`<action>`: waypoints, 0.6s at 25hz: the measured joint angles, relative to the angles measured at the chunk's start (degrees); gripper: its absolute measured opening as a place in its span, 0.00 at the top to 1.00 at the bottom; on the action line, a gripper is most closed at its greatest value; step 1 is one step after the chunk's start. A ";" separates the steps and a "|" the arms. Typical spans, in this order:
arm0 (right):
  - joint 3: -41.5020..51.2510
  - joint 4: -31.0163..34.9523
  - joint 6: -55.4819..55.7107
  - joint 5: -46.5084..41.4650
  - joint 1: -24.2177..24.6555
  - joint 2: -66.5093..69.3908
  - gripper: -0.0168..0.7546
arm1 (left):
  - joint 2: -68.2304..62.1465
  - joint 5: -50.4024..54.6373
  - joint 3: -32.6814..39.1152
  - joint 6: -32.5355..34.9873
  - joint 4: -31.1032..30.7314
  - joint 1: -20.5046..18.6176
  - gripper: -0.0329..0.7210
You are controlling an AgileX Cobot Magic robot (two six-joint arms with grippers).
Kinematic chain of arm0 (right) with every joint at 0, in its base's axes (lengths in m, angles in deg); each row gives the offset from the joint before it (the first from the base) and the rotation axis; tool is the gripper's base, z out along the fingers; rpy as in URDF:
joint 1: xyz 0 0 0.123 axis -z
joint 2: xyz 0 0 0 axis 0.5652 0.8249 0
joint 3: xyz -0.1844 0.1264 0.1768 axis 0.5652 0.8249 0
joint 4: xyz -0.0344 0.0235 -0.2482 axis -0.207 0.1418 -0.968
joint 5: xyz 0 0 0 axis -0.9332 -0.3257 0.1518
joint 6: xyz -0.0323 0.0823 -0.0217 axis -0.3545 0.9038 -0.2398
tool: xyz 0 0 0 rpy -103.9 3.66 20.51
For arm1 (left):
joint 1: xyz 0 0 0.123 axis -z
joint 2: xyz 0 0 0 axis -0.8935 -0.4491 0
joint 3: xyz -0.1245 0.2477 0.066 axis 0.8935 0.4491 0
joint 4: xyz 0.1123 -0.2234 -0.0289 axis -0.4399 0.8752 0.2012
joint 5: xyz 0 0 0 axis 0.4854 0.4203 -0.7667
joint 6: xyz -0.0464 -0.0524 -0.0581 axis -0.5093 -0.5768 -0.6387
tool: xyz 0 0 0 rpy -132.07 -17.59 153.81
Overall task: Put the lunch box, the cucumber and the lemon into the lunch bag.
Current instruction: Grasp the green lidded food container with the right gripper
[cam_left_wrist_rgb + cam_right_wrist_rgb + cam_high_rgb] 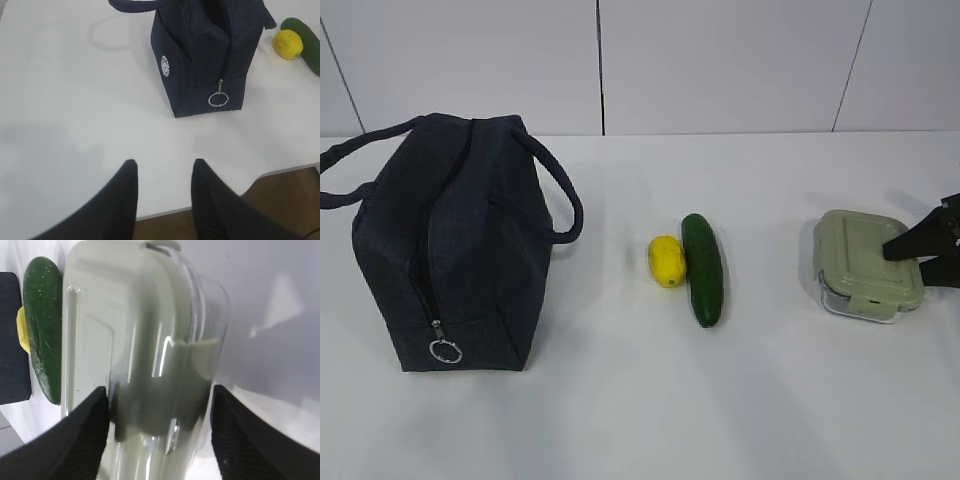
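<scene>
- Straddling one edge of the lunch box [145, 350] with my right gripper [157, 432] — one finger [82, 440] sits over the top of the lid, the other outside the box, with one glass wall and the rim of the sage-green lid between them. The left finger is the one over the lid; on the other side I cannot tell whether the pad touches. Whether this is a firm grip I cannot tell.
- Lunch box stands on the white table [620, 410] at the right side of the exterior view, lid on, latch tab facing the camera. The dark tip of my right gripper reaches over its right edge.
- My left gripper [162, 167] hangs over bare table near the front edge, fingers apart, nothing between them.
- Lunch bag [455, 250] stands upright at the left, well apart from the lunch box. Both loop handles are up; the zipper slider with its ring pull [445, 350] sits low on the near end face. Through the gap I cannot see the inside.
- Cucumber [703, 268] and lemon [667, 260] lie side by side between bag and box — lemon on the bag side, touching or just beside the cucumber.
- From the left wrist view, both fruits show past the bag's far right corner.
</scene>
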 joint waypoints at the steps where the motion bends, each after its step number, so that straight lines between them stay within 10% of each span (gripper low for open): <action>1: 0.00 0.00 0.00 -0.11 0.00 0.00 0.38 | 0.00 0.00 0.00 0.00 0.00 0.00 0.64; 15: 0.00 0.55 0.22 -0.19 0.00 0.00 0.45 | 0.00 0.00 0.00 0.00 0.00 0.00 0.64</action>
